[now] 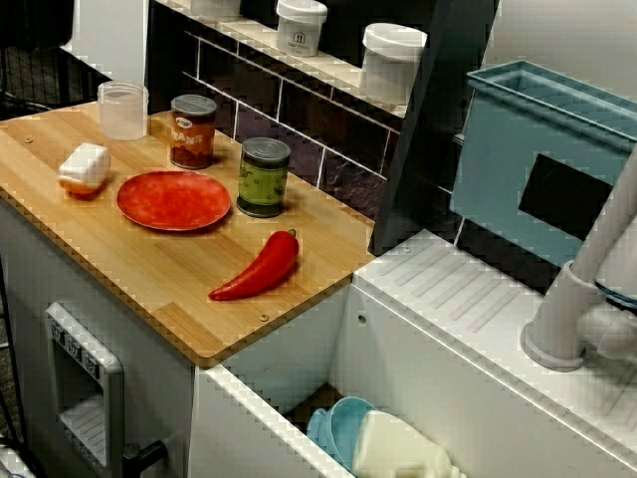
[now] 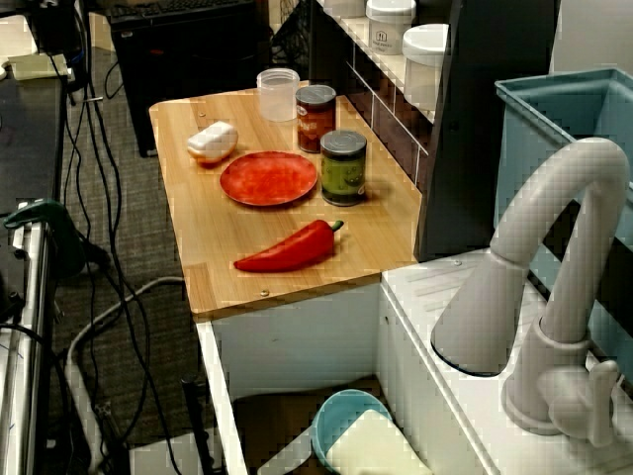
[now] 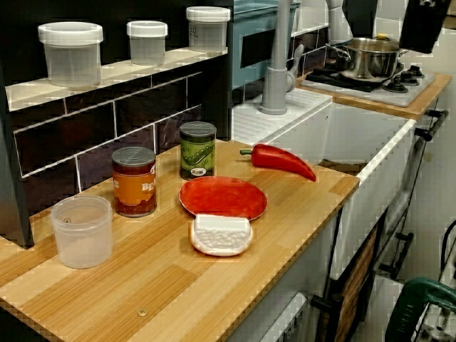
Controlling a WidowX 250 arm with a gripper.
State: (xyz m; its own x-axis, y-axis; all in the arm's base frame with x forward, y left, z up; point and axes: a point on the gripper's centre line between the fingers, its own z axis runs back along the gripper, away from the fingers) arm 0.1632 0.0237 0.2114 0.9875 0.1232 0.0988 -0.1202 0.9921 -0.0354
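- The gripper cannot be made out for certain. Two dark shapes (image 3: 424, 25) at the top edge of the low view along the counter, cut off by the frame, may be part of it. I cannot tell how far open it is or whether it has hold of anything.
- The pot (image 3: 367, 60) sits just under those shapes. It stands upright on the stove (image 3: 399, 91) beyond the sink, well apart from the things on the counter (image 1: 119, 269).
- Judging from how things lie, nothing is in hand. Every thing rests flat or upright, and none is lifted or tilted.
- The red pepper (image 1: 257, 269) lies on its side near the counter's sink end, beside the red plate (image 1: 174, 199) but not touching it.
- The plate is bare.
- The green can (image 1: 264, 176) stands just behind the plate. The orange can (image 1: 193, 130) stands further along near the wall, with the clear cup (image 1: 123, 110) beyond it.
- A white block (image 3: 221, 234) lies just at the plate's front edge.
- In the view past the tap, a blue bowl (image 2: 341, 416) and a pale thing (image 2: 381, 447) lie down in the sink, touching. What the pale thing is I cannot tell.
- The tap (image 2: 554, 228) stands on the sink's rim. Lidded jars (image 3: 71, 53) line the shelf above the tiles.
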